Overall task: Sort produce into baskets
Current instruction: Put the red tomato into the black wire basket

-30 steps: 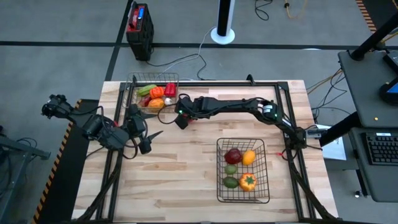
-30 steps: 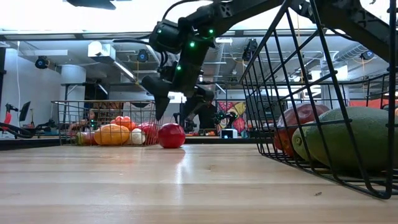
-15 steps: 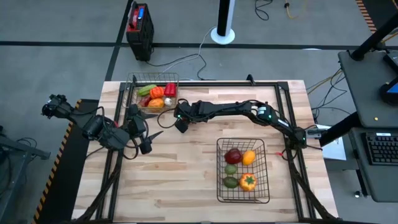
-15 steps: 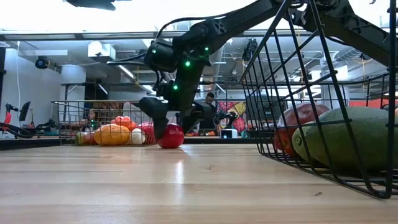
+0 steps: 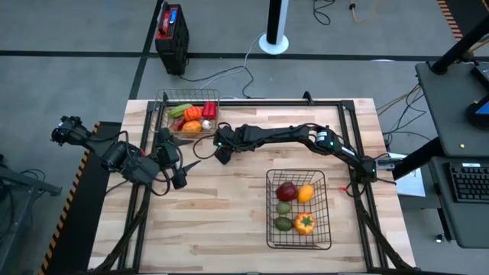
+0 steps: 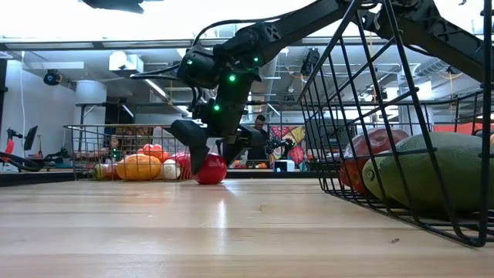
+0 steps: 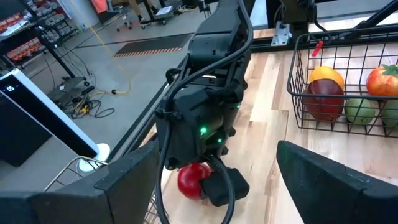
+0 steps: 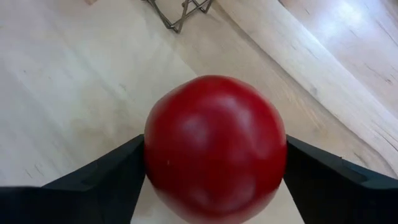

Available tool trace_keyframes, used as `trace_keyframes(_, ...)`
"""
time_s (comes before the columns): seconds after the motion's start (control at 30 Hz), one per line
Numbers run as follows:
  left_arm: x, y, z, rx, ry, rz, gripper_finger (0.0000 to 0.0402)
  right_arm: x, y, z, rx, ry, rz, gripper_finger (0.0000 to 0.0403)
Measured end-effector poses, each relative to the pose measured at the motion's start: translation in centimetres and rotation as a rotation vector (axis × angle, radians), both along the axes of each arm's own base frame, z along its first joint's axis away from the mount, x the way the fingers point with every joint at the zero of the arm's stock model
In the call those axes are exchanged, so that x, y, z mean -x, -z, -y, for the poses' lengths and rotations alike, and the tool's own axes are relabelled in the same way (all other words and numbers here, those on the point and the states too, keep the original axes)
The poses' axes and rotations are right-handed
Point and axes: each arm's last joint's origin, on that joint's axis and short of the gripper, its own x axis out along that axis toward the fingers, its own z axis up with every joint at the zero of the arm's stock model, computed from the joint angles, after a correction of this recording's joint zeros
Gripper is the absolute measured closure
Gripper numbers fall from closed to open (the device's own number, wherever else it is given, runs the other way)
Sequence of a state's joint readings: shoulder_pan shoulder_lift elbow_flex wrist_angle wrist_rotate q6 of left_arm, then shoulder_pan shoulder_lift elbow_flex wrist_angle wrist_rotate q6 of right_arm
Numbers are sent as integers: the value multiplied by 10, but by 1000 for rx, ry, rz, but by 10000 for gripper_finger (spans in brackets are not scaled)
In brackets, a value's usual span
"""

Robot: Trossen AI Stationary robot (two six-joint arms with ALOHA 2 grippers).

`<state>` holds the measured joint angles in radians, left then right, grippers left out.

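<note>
Tomato, red and round, sits on the bare table just beside the small basket, and the right gripper is down around it. In the right wrist view the two dark fingers flank the fruit on either side, their tips at its widest part; whether they press it yet I cannot tell, so the jaws read as wide and straddling, not clearly gripping. The low view shows the fruit resting on the wood with one finger in front of it.

The small basket already holds a crowd of red, orange, yellow and green pieces, while the long basket nearer the right arm's base holds a dark red fruit, an orange one, two green ones and an orange-red one.

The step in hand looks like picking up this last loose piece. To do it well, the fingers should close evenly across the middle of the ball, low enough that it cannot squirt out upward, and slowly, since a smooth round toy rolls at the first lopsided touch. A straight lift should follow before any sideways travel, high enough to clear the wire rim of whichever basket it goes to.

The left gripper waits at the table's left edge, fingers spread and empty.
</note>
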<state>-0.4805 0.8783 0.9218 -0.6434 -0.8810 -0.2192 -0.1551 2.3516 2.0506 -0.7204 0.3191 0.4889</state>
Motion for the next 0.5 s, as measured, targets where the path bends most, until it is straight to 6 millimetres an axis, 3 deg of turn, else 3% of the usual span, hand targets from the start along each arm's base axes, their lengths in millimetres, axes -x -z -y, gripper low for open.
trace_keyframes(0.13,0,0,0,0,0,0,96,0,0,-2,-1,-5,-5,96)
trace_keyframes(0.3,0,0,0,0,0,0,96,1,-6,-7,-3,-19,-2,92)
trace_keyframes(0.5,0,0,0,-3,2,-2,96,10,-42,-25,8,-81,3,92)
